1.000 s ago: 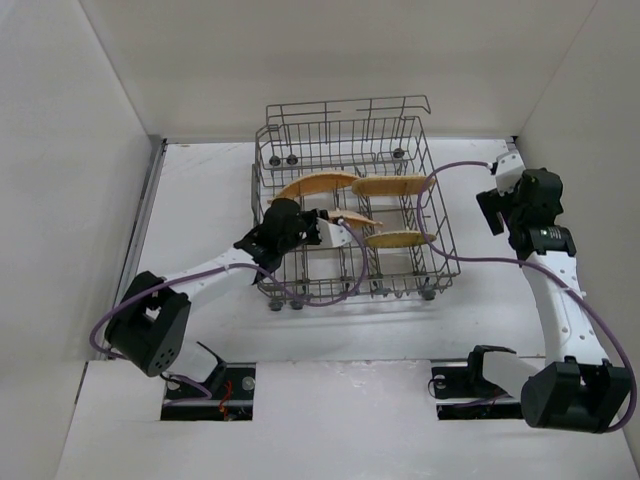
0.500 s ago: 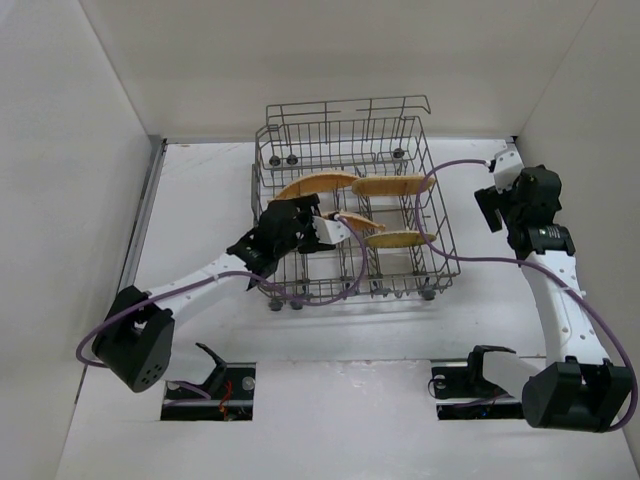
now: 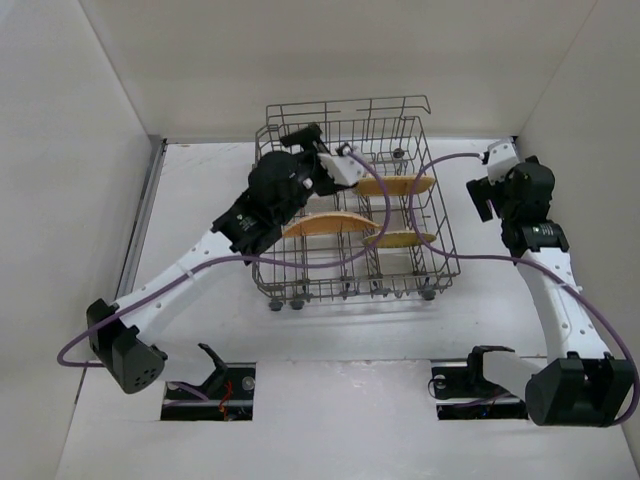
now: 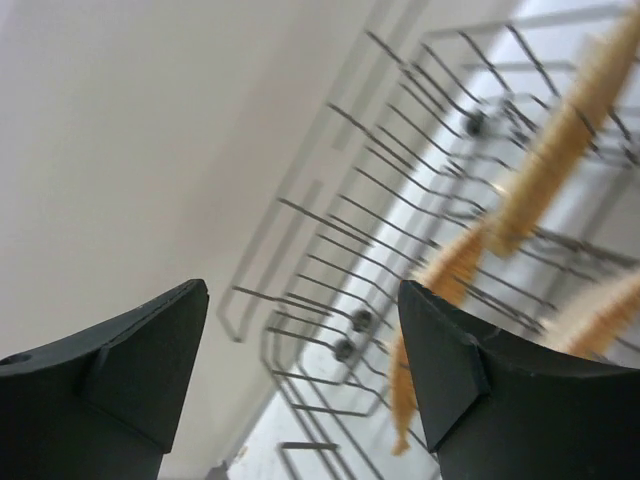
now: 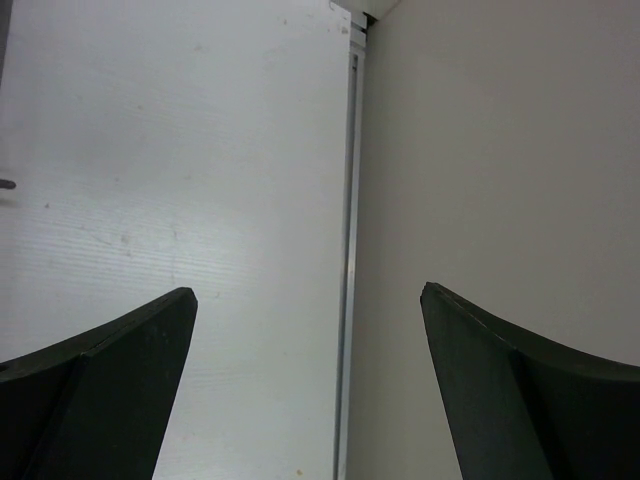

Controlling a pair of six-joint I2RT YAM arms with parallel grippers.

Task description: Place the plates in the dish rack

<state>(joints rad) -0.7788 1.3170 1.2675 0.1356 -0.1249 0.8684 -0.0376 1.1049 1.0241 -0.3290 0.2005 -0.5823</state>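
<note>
Four plates (image 3: 325,224) stand on edge among the dish rack (image 3: 350,110) tines. My left gripper (image 4: 300,300) hangs over them, fingers spread and empty. My right gripper (image 5: 305,300), equally wide, sits beside the rack. If I pull away carelessly, my purple cable (image 3: 385,200) could snag tines and topple plates. White table (image 3: 200,200), plain walls (image 3: 300,50).
</note>
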